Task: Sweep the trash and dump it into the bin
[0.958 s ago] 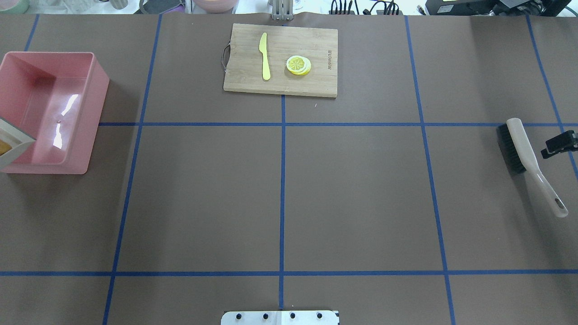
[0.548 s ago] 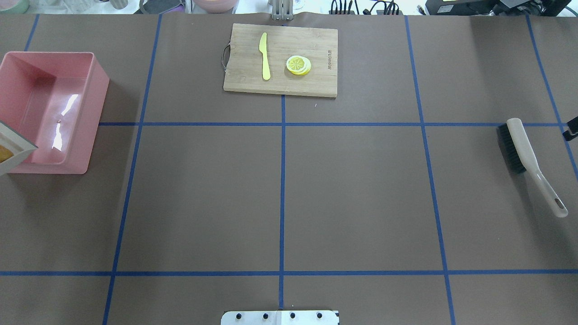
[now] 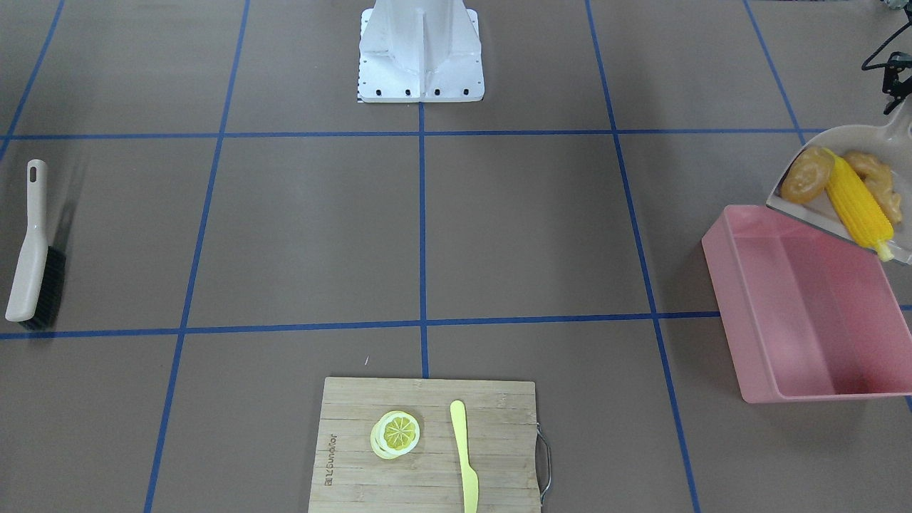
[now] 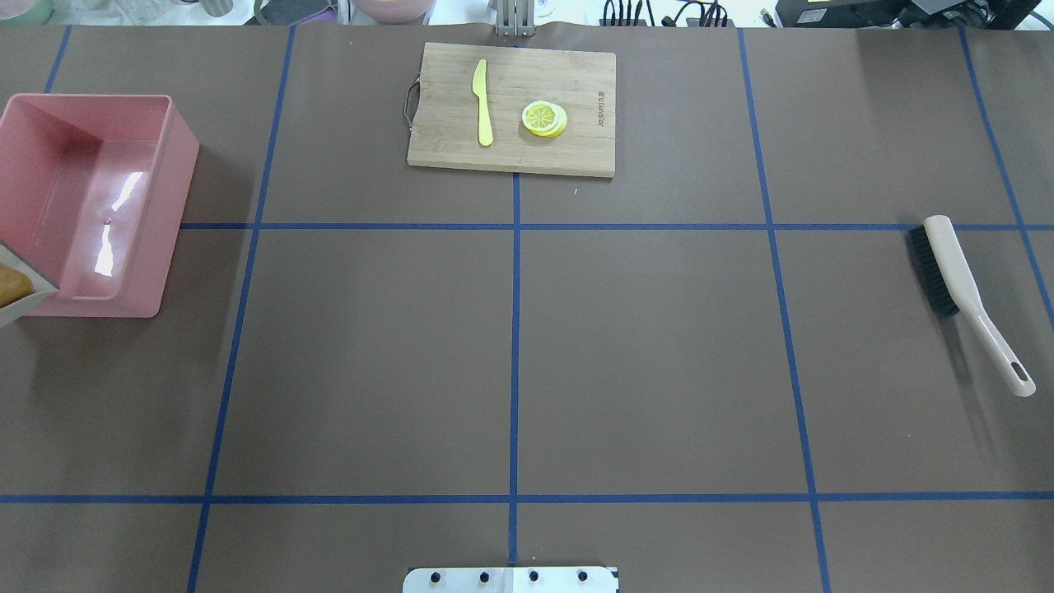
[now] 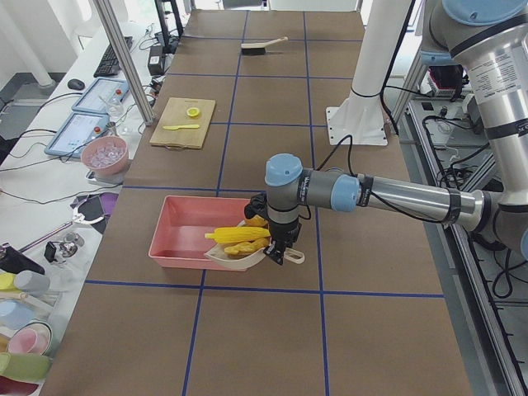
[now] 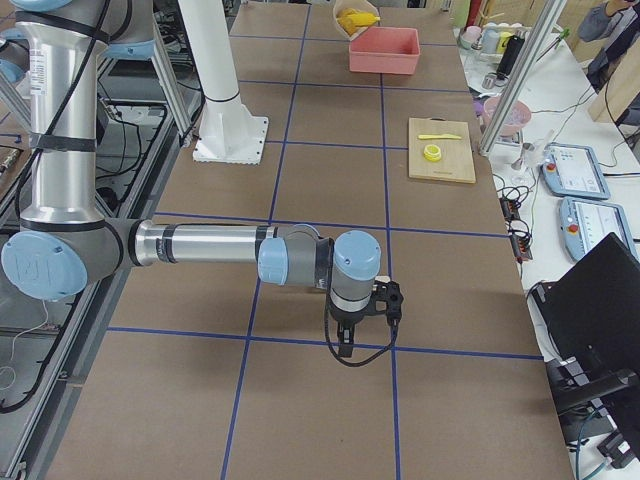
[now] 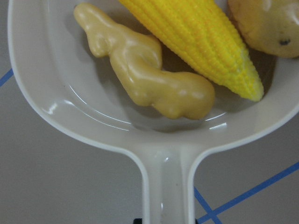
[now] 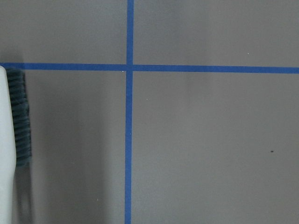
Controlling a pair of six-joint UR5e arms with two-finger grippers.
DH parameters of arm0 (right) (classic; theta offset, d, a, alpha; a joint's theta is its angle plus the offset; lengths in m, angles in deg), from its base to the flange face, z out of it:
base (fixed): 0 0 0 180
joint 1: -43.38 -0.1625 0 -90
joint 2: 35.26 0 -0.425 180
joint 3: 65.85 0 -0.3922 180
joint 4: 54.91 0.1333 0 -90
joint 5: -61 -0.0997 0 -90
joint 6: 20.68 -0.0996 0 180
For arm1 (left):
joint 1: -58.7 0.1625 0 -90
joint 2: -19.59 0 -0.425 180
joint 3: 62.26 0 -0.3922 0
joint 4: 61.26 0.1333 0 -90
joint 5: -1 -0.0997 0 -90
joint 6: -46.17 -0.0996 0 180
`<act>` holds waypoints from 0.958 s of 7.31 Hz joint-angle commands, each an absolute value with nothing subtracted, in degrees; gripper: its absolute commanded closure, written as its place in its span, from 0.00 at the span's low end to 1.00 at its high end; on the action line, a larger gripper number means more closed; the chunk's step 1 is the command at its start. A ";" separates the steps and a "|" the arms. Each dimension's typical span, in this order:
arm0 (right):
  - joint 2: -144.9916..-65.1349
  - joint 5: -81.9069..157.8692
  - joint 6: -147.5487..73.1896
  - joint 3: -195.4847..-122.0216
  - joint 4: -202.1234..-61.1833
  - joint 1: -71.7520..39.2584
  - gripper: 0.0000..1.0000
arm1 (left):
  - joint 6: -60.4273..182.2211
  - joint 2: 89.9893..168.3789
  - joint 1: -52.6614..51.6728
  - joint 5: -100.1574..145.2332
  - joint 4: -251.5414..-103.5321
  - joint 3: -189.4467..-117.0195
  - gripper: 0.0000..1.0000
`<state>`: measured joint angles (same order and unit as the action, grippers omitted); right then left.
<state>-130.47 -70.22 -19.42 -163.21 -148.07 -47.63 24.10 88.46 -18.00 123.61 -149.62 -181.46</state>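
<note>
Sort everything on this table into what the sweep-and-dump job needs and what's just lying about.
For the job: corn cob, potato and ginger root, all in the dustpan; pink bin; brush.

Lying about: cutting board, yellow knife, lemon slice.

Overhead view: the left edge crops the dustpan to one corner, with only a sliver of the potato showing. Left wrist view: the handle leaves the bottom edge, so the left claw gripping it is unseen. Exterior right view: the right claw is open and empty.
</note>
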 commanded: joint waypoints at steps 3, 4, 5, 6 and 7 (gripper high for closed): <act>-130.70 -70.13 -19.10 -163.93 -148.07 -48.46 0.00 | 22.08 90.60 -17.68 121.25 -145.72 -180.74 1.00; -130.79 -70.48 -19.62 -163.67 -148.16 -48.55 0.00 | 22.00 91.91 -17.68 121.24 -143.72 -180.65 1.00; -130.88 -70.48 -19.71 -163.32 -148.16 -49.07 0.00 | 21.91 93.58 -17.76 121.33 -140.57 -181.09 1.00; -130.88 -70.57 -19.71 -162.27 -148.16 -49.08 0.00 | 21.91 96.29 -17.76 121.33 -135.92 -181.53 1.00; -130.88 -70.66 -19.62 -162.35 -148.16 -49.08 0.00 | 21.39 99.19 -17.85 121.24 -131.44 -181.71 1.00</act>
